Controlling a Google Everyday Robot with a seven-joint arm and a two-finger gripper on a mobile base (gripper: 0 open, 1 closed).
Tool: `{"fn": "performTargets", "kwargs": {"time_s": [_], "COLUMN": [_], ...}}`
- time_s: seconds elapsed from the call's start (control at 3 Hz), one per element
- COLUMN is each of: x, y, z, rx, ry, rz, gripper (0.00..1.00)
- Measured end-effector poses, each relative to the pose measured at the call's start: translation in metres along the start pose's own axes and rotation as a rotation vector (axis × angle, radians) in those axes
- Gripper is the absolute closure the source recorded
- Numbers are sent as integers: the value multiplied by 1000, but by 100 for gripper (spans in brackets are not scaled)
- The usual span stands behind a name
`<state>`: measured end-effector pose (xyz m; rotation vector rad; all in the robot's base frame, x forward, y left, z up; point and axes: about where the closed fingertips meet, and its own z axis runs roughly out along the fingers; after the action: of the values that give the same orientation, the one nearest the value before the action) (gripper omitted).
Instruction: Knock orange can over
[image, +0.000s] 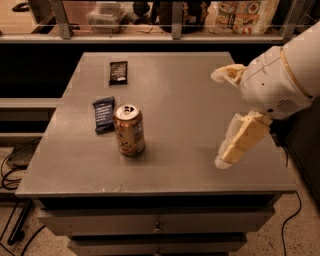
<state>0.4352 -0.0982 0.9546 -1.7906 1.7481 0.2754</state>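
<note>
Standing upright on the grey bench (200, 100), the orange can (129, 129) sits well apart from the tool (219, 119), off to its left in the camera view, silver top and pull tab facing up. Tool observed above the right part of the bench, near the front edge, on a white arm entering from the right. Tool state: released, its two pale fingers (240, 142) spread wide with nothing between them; one points toward the can's side of the bench, the other slants down well above the surface. No contact between tool and can. A blue wrapper (103, 114) lies flat just beside the can, on the side away from the tool. A dark wrapper (118, 72) lies flat further back, apart from both.
</note>
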Motion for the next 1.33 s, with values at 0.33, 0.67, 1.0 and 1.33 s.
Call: {"fn": "performTargets", "kwargs": {"time_s": [0.33, 0.67, 1.0, 1.33], "x": [0, -4, -17, -33], "y": [0, -7, -20, -31], "z": [0, 13, 37, 70], "rx": [0, 13, 23, 7], "ry": [0, -63, -159, -258], "rz": [0, 27, 31, 26], "gripper": [0, 0, 0, 0]}}
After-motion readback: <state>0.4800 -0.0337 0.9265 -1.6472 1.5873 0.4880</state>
